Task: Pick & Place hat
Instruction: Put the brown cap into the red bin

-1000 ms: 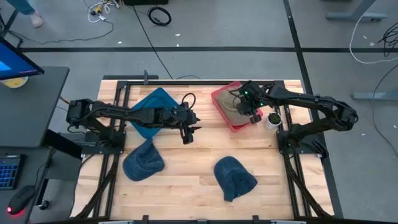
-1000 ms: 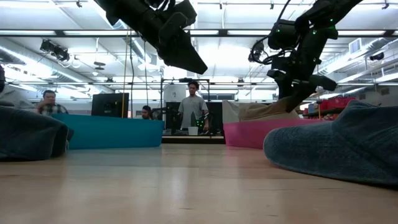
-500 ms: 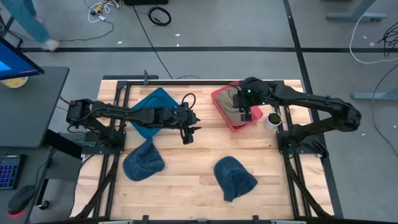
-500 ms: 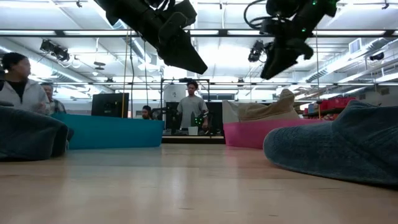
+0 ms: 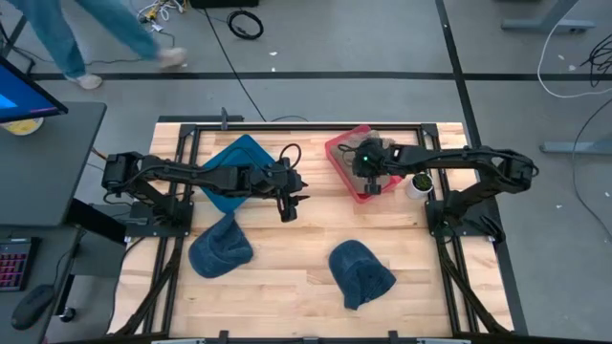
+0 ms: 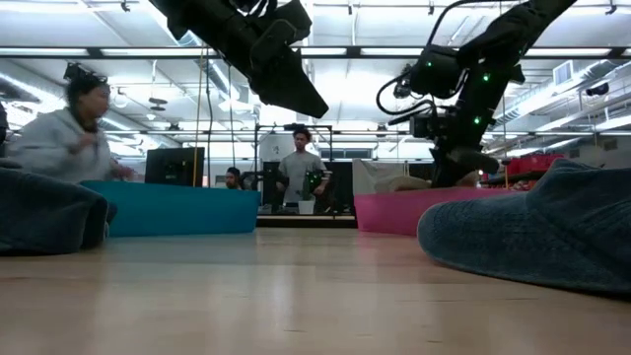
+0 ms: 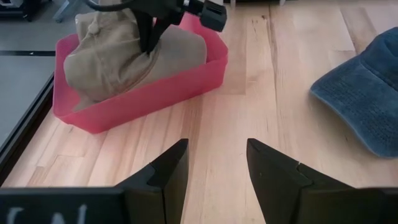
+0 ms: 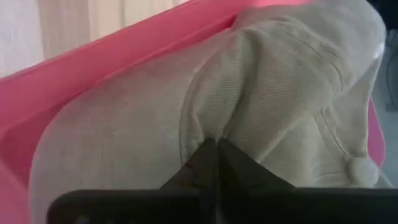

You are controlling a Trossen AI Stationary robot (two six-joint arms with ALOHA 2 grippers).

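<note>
The right claw has dropped into the pink bin near the bench's far edge and clenched on the tan hat, restarting the pick; the left claw stays released mid-bench.

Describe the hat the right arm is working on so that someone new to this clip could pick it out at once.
Start at the wooden table and find the pink bin at its far right side. The beige hat lies inside that bin, with the right pincer shut on a fold of its fabric. It is the only light tan hat; the two other hats lie loose on the table and are dark blue.
</note>
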